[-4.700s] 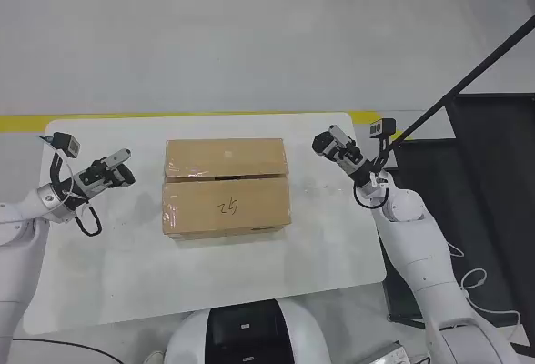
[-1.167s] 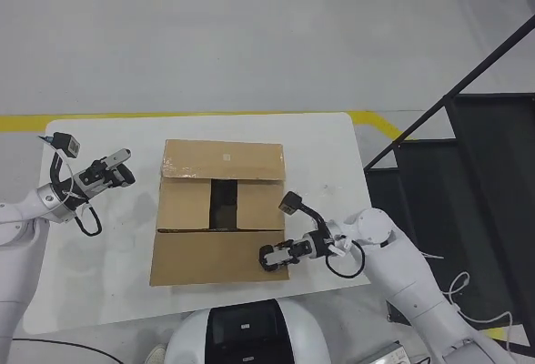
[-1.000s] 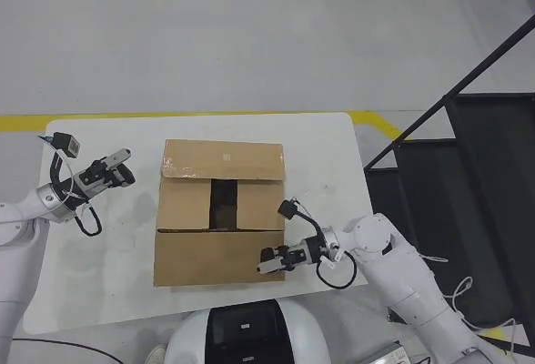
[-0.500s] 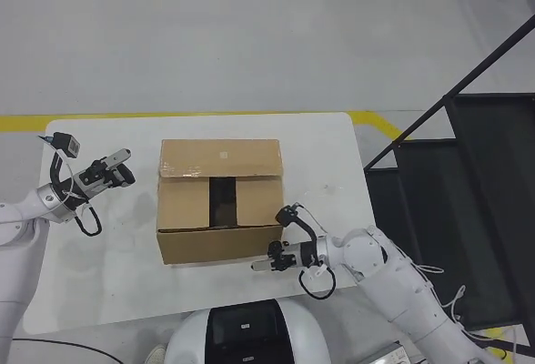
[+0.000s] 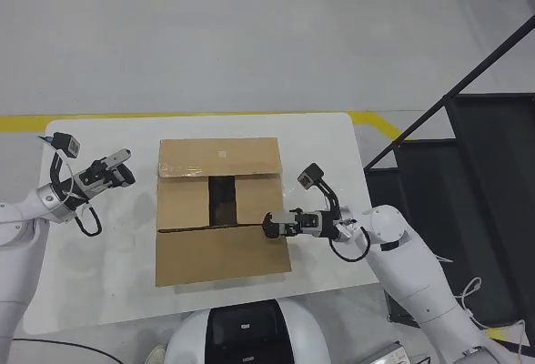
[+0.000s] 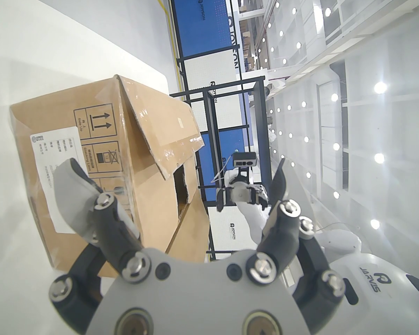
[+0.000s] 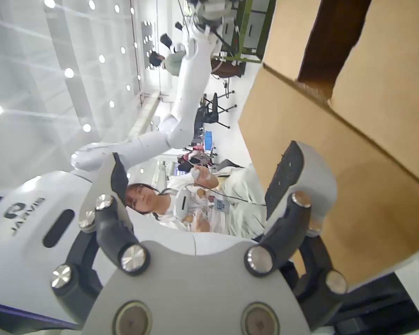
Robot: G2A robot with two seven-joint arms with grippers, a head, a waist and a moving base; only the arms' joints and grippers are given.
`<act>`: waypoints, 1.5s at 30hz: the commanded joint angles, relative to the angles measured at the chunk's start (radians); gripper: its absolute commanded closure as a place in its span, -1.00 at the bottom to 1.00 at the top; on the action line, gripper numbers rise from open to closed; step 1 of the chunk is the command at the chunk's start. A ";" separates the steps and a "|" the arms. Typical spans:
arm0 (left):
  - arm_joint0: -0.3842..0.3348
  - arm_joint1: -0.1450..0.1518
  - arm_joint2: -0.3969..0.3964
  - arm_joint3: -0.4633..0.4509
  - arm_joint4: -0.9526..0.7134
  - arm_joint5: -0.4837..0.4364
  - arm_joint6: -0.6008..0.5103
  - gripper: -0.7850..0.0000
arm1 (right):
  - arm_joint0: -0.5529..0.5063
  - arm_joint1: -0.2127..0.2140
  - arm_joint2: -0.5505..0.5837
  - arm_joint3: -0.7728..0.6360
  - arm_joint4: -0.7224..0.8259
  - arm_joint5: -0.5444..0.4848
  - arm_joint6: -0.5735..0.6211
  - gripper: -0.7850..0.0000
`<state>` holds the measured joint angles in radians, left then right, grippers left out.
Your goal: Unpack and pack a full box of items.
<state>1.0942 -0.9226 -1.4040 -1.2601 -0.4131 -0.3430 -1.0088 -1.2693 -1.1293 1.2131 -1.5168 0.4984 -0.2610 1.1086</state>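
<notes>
A brown cardboard box (image 5: pixel 190 200) stands mid-table with its top partly open. Its far flap (image 5: pixel 220 156) still lies inward over the top, its near flap (image 5: pixel 222 255) is folded outward, and a dark gap (image 5: pixel 220 200) shows between the inner flaps. My right gripper (image 5: pixel 272 225) is open at the box's right side, level with the near flap's fold. In the right wrist view, the right gripper (image 7: pixel 202 156) has one finger close to the flap's cardboard (image 7: pixel 335 141). My left gripper (image 5: pixel 122 170) is open, left of the box and clear of it. In the left wrist view, the left gripper (image 6: pixel 173 172) faces the labelled box side (image 6: pixel 90 134).
The white table (image 5: pixel 322 146) has free room on both sides of the box and in front of it. A black stair frame (image 5: pixel 468 155) stands just past the table's right edge. A yellow floor line (image 5: pixel 113 118) runs behind the table.
My right gripper moved from in front of the box's near edge to its right side. The near flap now lies spread out wider. The left arm stayed still.
</notes>
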 commanded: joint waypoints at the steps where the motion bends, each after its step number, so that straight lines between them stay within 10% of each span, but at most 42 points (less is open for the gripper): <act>1: 0.000 0.000 0.000 0.000 0.000 0.000 0.000 -1.00 | 0.043 -0.004 -0.008 0.060 0.003 0.046 -0.048 -1.00; 22: 0.000 0.000 0.000 0.000 0.000 0.000 0.000 -1.00 | 0.368 -0.096 -0.140 0.446 0.045 -0.216 -0.369 -1.00; 45: 0.000 0.000 0.000 0.000 0.000 0.000 0.000 -1.00 | 0.758 -0.326 -0.462 1.091 -0.338 -0.443 -0.862 -1.00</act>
<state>1.0942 -0.9226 -1.4040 -1.2601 -0.4131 -0.3430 -1.0088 -0.5148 -1.4493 0.7566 -0.4435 0.1707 -0.7062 0.2559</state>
